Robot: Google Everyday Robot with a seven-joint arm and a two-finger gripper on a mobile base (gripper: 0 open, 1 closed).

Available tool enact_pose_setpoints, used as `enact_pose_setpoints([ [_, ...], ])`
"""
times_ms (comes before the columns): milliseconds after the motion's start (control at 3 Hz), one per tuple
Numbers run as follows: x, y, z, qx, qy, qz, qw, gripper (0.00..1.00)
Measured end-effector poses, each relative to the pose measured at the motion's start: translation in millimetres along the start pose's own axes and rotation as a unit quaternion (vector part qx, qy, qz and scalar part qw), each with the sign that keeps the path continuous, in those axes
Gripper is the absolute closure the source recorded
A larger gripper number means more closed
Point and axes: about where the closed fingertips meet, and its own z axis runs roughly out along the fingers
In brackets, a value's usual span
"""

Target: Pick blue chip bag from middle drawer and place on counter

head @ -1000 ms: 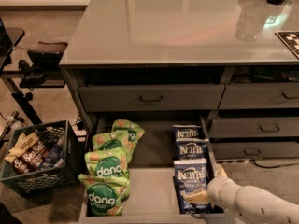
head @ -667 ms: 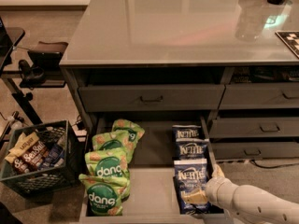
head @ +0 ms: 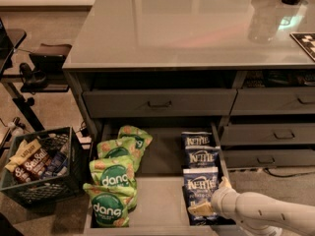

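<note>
Three dark blue Kettle chip bags lie in a row at the right side of the open middle drawer (head: pixel 162 200). The nearest blue chip bag (head: pixel 201 187) has my gripper (head: pixel 212 200) down on its lower right part. The white arm reaches in from the lower right corner. The second bag (head: pixel 202 157) and third bag (head: pixel 198 139) lie behind it. The glossy grey counter (head: pixel 192 23) spreads above the drawers.
Several green dang bags (head: pixel 113 181) fill the drawer's left side. A dark crate (head: pixel 39 163) of snacks stands on the floor at left. Closed grey drawers (head: pixel 157 102) with bar handles sit above and to the right. A chair base (head: pixel 34 73) stands at far left.
The gripper has shifted slightly left and down on the nearest blue bag. The bags have not moved.
</note>
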Motion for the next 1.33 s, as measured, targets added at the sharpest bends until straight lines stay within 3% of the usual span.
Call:
enact_pose_setpoints([
  [1000, 0, 1, 11, 0.001, 0.014, 0.000, 0.9999, 0.00],
  [1333, -32, 0, -25, 0.010, -0.019, -0.032, 0.9993, 0.00],
])
